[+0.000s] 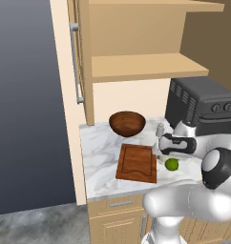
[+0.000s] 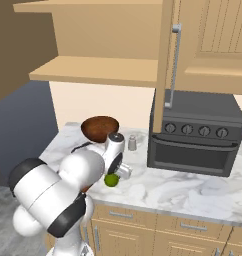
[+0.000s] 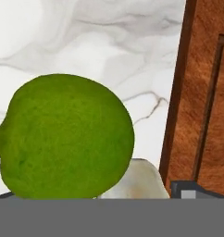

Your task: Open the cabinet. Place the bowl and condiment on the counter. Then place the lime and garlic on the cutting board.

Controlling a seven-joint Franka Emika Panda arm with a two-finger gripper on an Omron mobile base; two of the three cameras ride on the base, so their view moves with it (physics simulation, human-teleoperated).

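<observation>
The cabinet (image 1: 136,66) stands open, its shelves bare and its two doors swung to either side. On the counter (image 1: 98,147) the bowl (image 1: 127,123) sits at the back, with the condiment (image 1: 160,129) to its right. The cutting board (image 1: 136,162) lies in front with nothing on it. The lime (image 1: 172,164) rests on the marble just right of the board. My gripper (image 1: 159,153) hangs low and open at the board's right edge, beside the lime. In the hand view the lime (image 3: 65,136) looms close, the garlic (image 3: 137,180) peeks out against it, and one fingertip (image 3: 190,189) shows by the board's edge (image 3: 178,106).
A black toaster oven (image 1: 203,102) stands on the counter at the right, close behind my hand. Low cabinets with drawers (image 1: 117,209) run under the counter. The counter ends at the left, beyond the board, where the floor (image 1: 31,219) drops away.
</observation>
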